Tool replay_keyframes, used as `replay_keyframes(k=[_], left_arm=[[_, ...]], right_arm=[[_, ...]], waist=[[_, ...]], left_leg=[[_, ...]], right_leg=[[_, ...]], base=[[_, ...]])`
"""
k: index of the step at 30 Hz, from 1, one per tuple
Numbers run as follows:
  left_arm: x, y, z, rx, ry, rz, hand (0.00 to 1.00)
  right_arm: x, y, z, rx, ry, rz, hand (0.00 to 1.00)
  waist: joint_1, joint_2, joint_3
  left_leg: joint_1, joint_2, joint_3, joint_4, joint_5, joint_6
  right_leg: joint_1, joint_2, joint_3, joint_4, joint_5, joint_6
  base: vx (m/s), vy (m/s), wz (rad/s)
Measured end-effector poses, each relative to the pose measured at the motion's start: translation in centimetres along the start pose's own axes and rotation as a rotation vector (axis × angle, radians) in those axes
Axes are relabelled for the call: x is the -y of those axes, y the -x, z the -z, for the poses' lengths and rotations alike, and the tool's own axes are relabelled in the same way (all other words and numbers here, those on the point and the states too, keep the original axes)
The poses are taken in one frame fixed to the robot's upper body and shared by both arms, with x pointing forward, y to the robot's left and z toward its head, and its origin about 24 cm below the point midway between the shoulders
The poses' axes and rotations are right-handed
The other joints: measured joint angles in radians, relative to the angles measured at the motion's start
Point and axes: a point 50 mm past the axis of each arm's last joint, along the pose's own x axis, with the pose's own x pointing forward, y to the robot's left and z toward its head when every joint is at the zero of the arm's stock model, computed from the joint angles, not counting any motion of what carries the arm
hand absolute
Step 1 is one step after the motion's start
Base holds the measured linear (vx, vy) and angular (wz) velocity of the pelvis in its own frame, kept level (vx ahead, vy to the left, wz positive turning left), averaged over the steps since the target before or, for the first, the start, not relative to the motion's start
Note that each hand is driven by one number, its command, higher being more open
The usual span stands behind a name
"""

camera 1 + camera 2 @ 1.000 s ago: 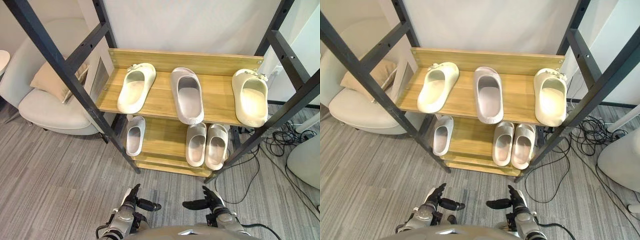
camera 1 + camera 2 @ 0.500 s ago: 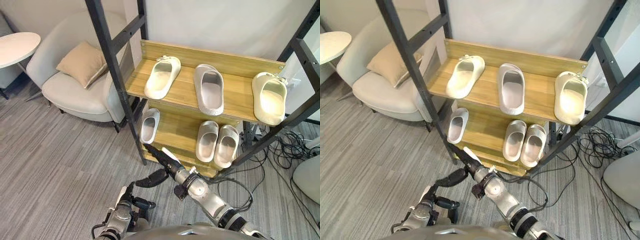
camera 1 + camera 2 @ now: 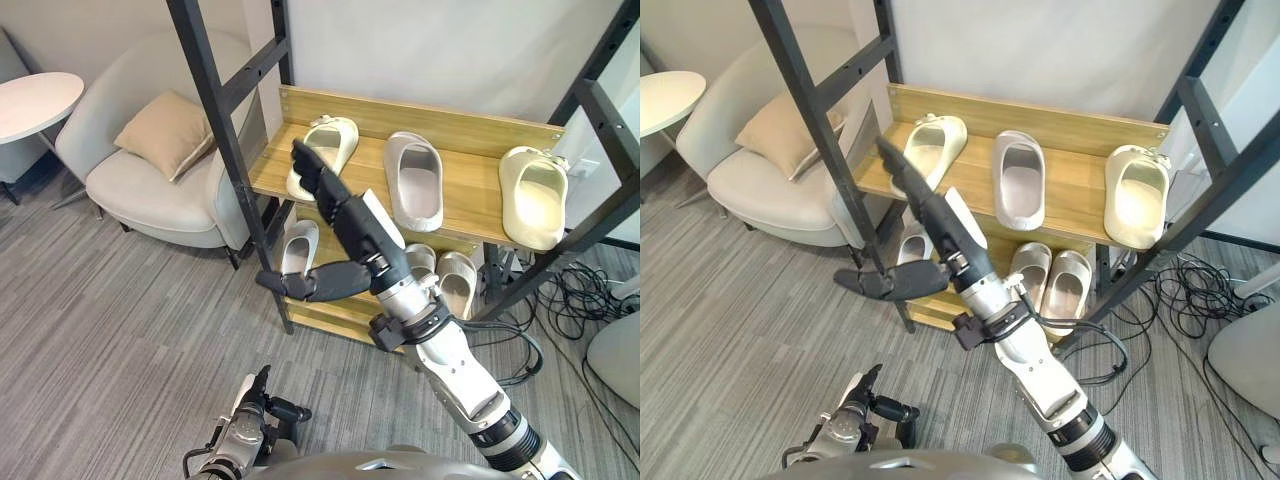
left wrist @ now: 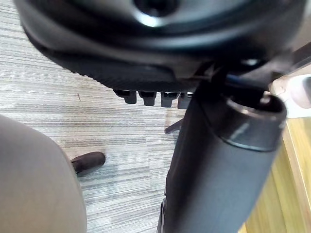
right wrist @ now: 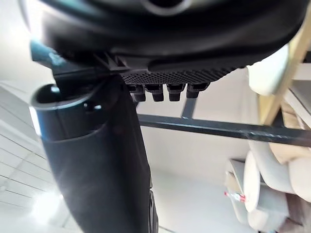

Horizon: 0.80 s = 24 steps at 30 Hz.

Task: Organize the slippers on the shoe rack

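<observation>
The wooden shoe rack (image 3: 470, 128) carries three slippers on its top shelf: a cream slipper (image 3: 325, 148) at the left, a grey slipper (image 3: 415, 180) in the middle and a second cream slipper (image 3: 535, 195) at the right. On the lower shelf lie a small grey slipper (image 3: 296, 248) and a grey pair (image 3: 452, 280), partly hidden by my arm. My right hand (image 3: 350, 230) is raised in front of the rack, open, its fingers straight and passing in front of the left cream slipper without touching it, thumb spread. My left hand (image 3: 258, 398) hangs low near the floor, relaxed and empty.
A black frame post (image 3: 225, 150) crosses in front of the rack's left end, and another slants past its right end (image 3: 590, 235). A pale armchair with a beige cushion (image 3: 165, 130) and a round white table (image 3: 35, 100) stand at the left. Cables (image 3: 570, 300) lie on the floor at the right.
My right arm has swung up from near the floor to the height of the top shelf, fingers now in front of the left cream slipper. The left hand stays low. The slippers have not moved.
</observation>
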Motion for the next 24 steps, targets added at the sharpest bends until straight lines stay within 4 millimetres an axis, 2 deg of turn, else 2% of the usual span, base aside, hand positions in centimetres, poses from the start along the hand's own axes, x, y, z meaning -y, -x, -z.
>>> replay_keyframes(k=[3, 9, 15, 19, 24], left_arm=[[0.1, 0.0, 0.0, 0.004, -0.021, 0.006, 1.0], [0.3, 0.1, 0.1, 0.002, -0.021, 0.01, 1.0], [0.4, 0.2, 0.3, 0.004, -0.016, 0.022, 1.0], [0.4, 0.4, 0.6, 0.002, -0.008, 0.023, 1.0], [0.4, 0.4, 0.7, 0.002, -0.004, 0.023, 1.0]], right_arm=[[1.1, -0.2, -1.2, 0.068, 0.047, 0.084, 1.0], [5.5, 0.1, -2.8, 0.137, 0.29, 0.344, 1.0], [9.5, 1.2, -4.1, 0.139, 0.515, 0.479, 1.0], [11.5, 1.3, -4.2, 0.098, 0.64, 0.517, 1.0], [14.2, 1.4, -3.9, 0.034, 0.767, 0.584, 1.0]], waist=[[-0.002, 0.002, -0.001], [-0.004, 0.011, -0.01], [-0.009, 0.019, -0.015], [-0.023, 0.021, -0.016], [-0.025, 0.023, -0.017]], left_leg=[[0.009, 0.004, 0.013, 0.0, -0.001, -0.001], [0.012, 0.01, 0.019, 0.0, -0.002, -0.004], [0.016, 0.014, 0.028, 0.0, -0.004, -0.006], [0.016, 0.014, 0.029, 0.0, -0.004, -0.006], [0.015, 0.017, 0.037, 0.0, -0.007, -0.008]], right_leg=[[-0.002, 0.002, 0.013, 0.006, 0.0, 0.0], [-0.004, 0.008, 0.021, 0.008, 0.0, 0.0], [-0.003, 0.012, 0.031, 0.005, 0.001, 0.0], [-0.004, 0.012, 0.032, 0.004, 0.001, 0.0], [-0.009, 0.014, 0.041, 0.004, 0.001, 0.0]], base=[[-0.04, -0.013, -0.14], [-0.01, -0.014, -0.03], [0.0, -0.018, -0.04], [0.0, 0.0, 0.0], [-0.01, -0.011, -0.04]])
